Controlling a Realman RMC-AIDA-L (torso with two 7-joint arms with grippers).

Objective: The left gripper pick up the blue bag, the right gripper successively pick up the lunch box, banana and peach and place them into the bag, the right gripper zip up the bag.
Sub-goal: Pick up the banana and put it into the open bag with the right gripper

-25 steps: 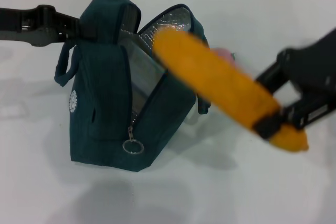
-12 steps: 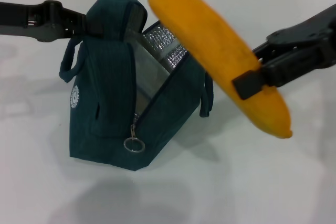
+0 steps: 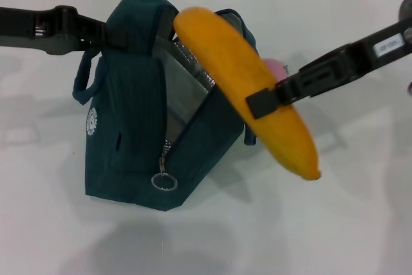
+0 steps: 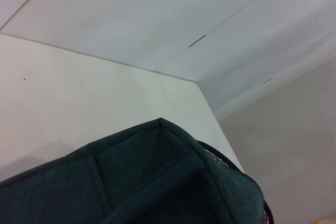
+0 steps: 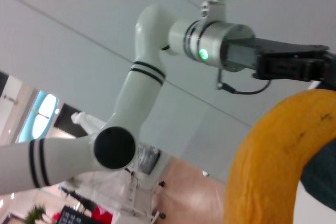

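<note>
Banana (image 3: 248,91) moved sideways toward bag (image 3: 138,127) mouth, pinched by right tool (image 3: 262,102); left tool's state unclear.

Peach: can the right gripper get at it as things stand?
Probably not. The right gripper is shut on the banana, and the peach sits behind the banana and the blue bag, only a pink sliver showing. The left gripper holds the bag's top.

The head camera looks forward and down at the table (image 3: 360,223), bag (image 3: 135,140) at nine o'clock. The left wrist camera skims the bag's top (image 4: 157,182), very near. The right wrist camera faces sideways past the banana (image 5: 273,166), which the head view shares.
</note>
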